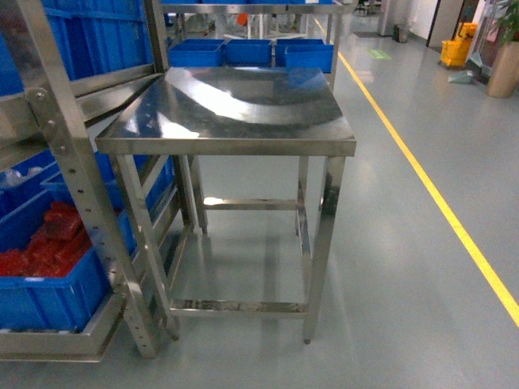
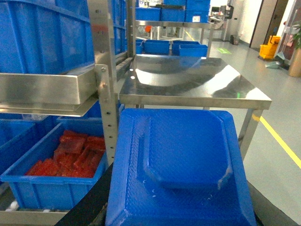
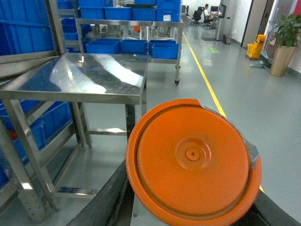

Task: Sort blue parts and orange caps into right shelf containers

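Your head view is showing only the bare stainless steel table (image 1: 235,109) and a blue plastic crate of red pieces (image 1: 49,284) sitting low on the left rack; neither gripper is appearing there. Your left wrist view is filling with a square blue textured plastic part (image 2: 181,165). Your right wrist view is showing a round glossy orange cap (image 3: 193,162). Each pair of jaws is standing a little under half open, most likely stopped by a held part.

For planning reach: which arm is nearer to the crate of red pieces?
Left. Its camera sees the crate close by, lower left; from the right arm it lies beyond the table, barely visible.
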Controlling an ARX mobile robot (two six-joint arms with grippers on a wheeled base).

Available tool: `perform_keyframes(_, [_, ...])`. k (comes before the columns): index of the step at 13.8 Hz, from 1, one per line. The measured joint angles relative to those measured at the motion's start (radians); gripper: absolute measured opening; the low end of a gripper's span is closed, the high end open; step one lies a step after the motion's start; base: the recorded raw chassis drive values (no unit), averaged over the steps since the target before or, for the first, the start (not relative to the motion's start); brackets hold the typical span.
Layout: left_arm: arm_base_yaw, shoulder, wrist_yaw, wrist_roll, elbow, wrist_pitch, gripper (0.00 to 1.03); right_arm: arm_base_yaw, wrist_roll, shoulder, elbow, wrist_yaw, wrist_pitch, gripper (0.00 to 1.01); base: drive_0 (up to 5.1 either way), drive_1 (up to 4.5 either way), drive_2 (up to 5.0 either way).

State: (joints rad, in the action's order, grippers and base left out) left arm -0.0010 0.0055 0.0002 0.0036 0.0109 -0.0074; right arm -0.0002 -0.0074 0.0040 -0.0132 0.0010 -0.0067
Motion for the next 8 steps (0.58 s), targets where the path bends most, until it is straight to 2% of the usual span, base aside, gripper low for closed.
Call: perform_keyframes(8, [0.0,0.0,-0.001,0.0,0.0,-0.001,0.43,0.0,0.0,0.0,0.0,-0.001,-0.001,0.44,-4.9,2.54,2.5])
